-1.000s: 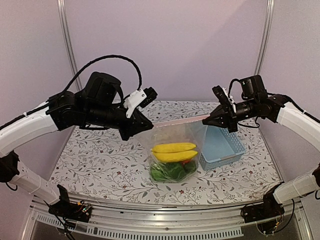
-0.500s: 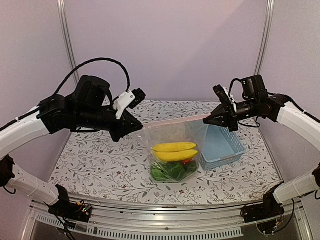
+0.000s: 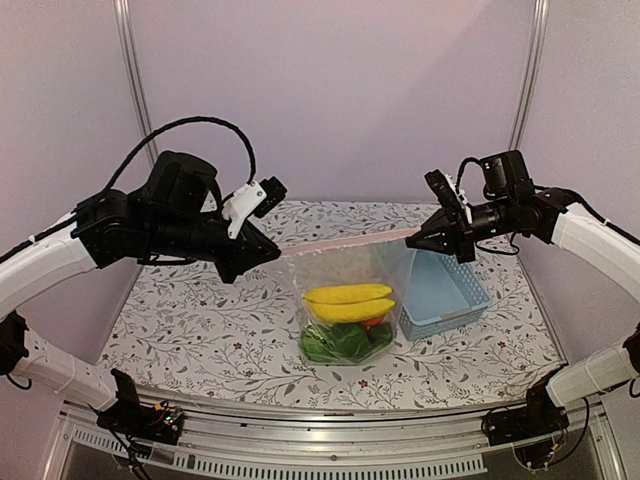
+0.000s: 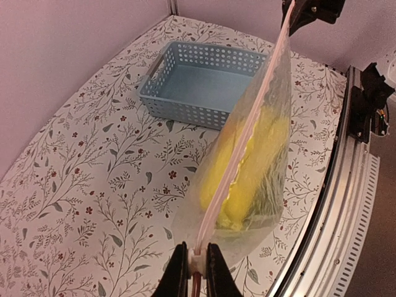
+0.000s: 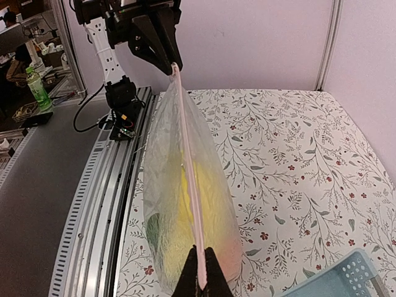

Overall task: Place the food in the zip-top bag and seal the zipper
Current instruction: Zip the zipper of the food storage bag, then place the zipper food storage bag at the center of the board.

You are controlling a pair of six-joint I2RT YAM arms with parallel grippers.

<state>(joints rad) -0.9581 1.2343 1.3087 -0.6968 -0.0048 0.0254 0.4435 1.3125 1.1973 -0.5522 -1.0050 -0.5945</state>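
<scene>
The clear zip-top bag [image 3: 345, 300] hangs between my two grippers above the table, its bottom resting on the cloth. Inside show the yellow bananas [image 3: 348, 302], green pieces [image 3: 340, 342] and a bit of red. The pale pink zipper [image 3: 345, 241] is stretched straight between the grippers. My left gripper [image 3: 268, 255] is shut on the zipper's left end, at its white slider [image 4: 198, 260]. My right gripper [image 3: 422, 238] is shut on the zipper's right end [image 5: 199, 272]. The bag [image 4: 260, 161] and the bananas [image 5: 204, 204] show in both wrist views.
The light-blue basket [image 3: 445, 290] stands on the flowered table cloth just right of the bag, below my right gripper; it shows in the left wrist view [image 4: 204, 83]. The metal rail [image 3: 320, 445] runs along the table's near edge.
My left gripper has moved left along the zipper, away from the right gripper, drawing the zipper taut. The right arm has stayed in place.
</scene>
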